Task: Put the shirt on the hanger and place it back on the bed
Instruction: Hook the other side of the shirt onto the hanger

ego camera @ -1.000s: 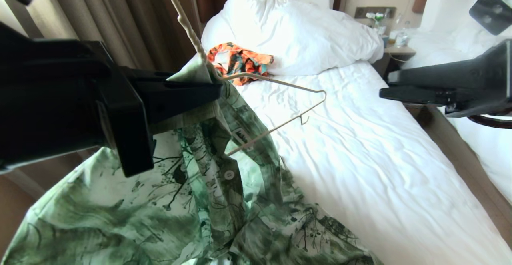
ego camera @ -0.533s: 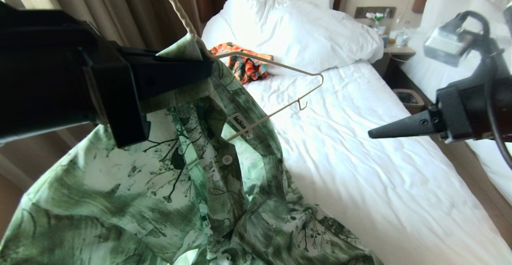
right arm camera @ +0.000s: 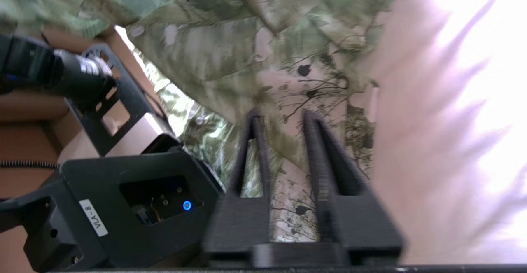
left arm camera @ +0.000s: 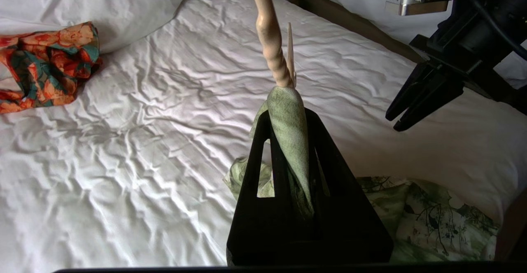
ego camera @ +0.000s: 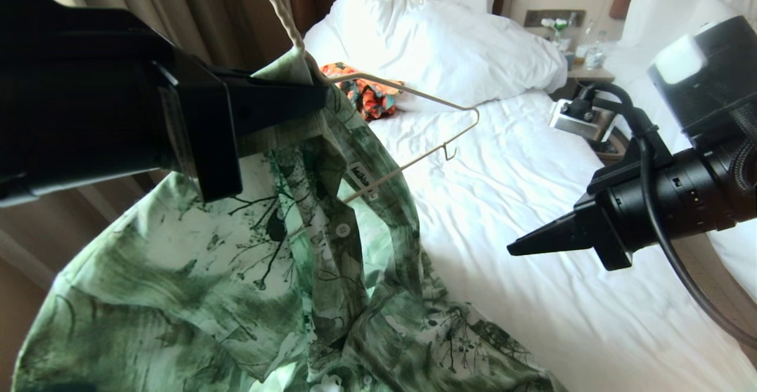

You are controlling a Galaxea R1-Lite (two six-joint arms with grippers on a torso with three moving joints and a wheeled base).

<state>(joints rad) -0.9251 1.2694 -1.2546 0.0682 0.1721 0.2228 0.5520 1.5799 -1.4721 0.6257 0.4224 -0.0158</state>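
green streaky short-sleeved shirt (ego camera: 248, 297) with dark branches on white patches hangs low over the white-sheeted bed's (ego camera: 532, 244) near edge, its collar pinched in the left gripper (ego camera: 316, 93), clamped tight where the thin cream wire hanger's (ego camera: 414, 138) twisted neck begins. right gripper (ego camera: 517, 249) hovers over the bed beside the shirt, fingers a narrow gap apart, empty. farther up the bed, an orange patterned garment (ego camera: 369, 93) lies against a white pillow (ego camera: 449, 43).

one shirt (ego camera: 225, 297), one hanger (ego camera: 408, 93), two hands

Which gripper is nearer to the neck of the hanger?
Left. The left gripper is shut on the shirt collar just below the hanger neck; the right gripper, empty, is apart over the bed.
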